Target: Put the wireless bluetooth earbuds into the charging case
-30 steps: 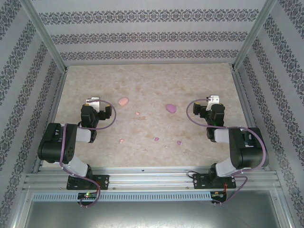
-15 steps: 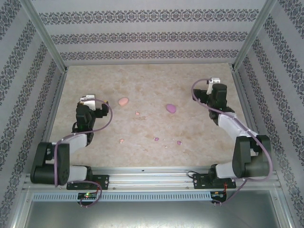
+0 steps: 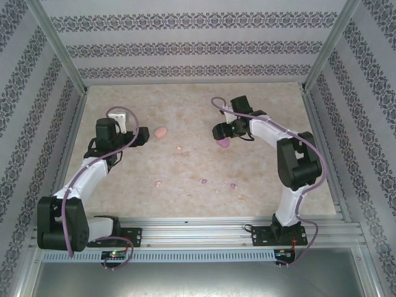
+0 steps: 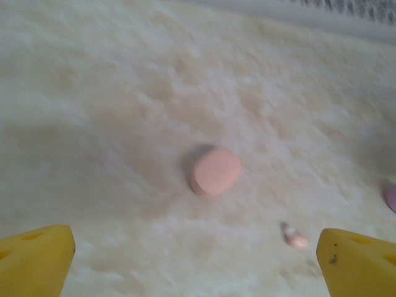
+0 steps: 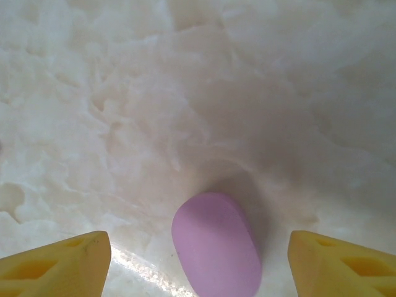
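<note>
While both pincers are open, centre before you close.
Your right pincer frames the purple case, the left pincer faces the pink case; the earbuds lie loose on the tabletop.

purple case, marble tabletop, hand partly open

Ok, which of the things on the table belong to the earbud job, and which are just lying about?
Part of the job:
- pink case
- purple case
- two pink earbuds
- two purple earbuds

Just there, fixtures rather than loose items:
- marbled table
- patterned walls
- metal rail
</note>
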